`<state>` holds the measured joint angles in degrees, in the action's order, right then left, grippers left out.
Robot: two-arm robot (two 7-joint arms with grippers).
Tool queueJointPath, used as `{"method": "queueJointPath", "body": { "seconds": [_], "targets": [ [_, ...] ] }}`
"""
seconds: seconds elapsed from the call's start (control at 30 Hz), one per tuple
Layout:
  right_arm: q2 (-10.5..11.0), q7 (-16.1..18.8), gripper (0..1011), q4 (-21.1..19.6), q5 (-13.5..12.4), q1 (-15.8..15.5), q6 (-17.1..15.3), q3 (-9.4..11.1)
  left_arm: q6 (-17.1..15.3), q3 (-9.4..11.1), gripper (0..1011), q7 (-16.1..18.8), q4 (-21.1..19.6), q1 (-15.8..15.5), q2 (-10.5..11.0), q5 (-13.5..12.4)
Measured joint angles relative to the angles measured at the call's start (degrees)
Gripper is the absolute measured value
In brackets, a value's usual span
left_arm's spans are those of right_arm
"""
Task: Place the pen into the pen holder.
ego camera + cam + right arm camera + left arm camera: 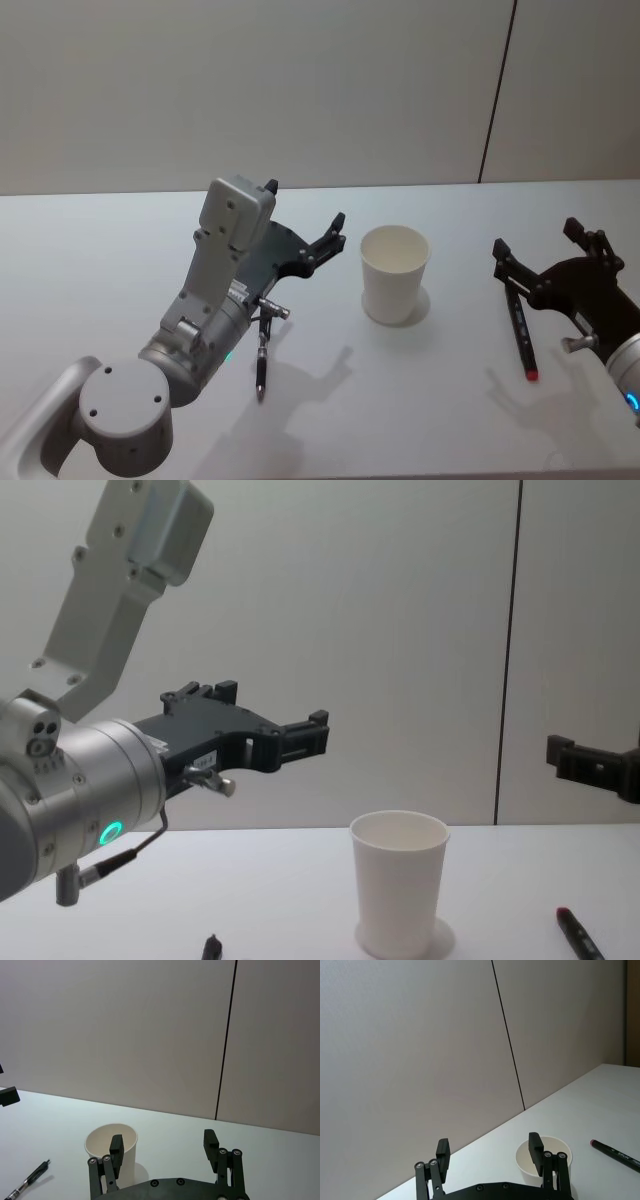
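The pen holder is a white paper cup standing upright mid-table, also seen as the cup. A black pen lies on the table below my left arm; its tip and body also show. A second pen with a red end lies right of the cup. My left gripper hovers open just left of the cup, holding nothing. Over the red-ended pen, my right gripper stands open and empty.
The white table runs back to a plain wall with a dark vertical seam. Open tabletop lies in front of the cup and between the two pens.
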<state>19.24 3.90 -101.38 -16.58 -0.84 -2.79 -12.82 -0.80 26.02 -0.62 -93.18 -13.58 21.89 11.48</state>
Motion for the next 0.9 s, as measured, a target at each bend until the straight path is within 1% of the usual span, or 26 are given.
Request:
{"method": "queueJointPath", "body": {
  "seconds": [0.9],
  "targets": [
    [0.0, 0.0, 1002, 0.0, 0.0, 0.0, 0.0, 0.0, 0.0, 0.0, 1000, 0.0, 0.0, 0.0, 0.0, 0.0]
  ]
}}
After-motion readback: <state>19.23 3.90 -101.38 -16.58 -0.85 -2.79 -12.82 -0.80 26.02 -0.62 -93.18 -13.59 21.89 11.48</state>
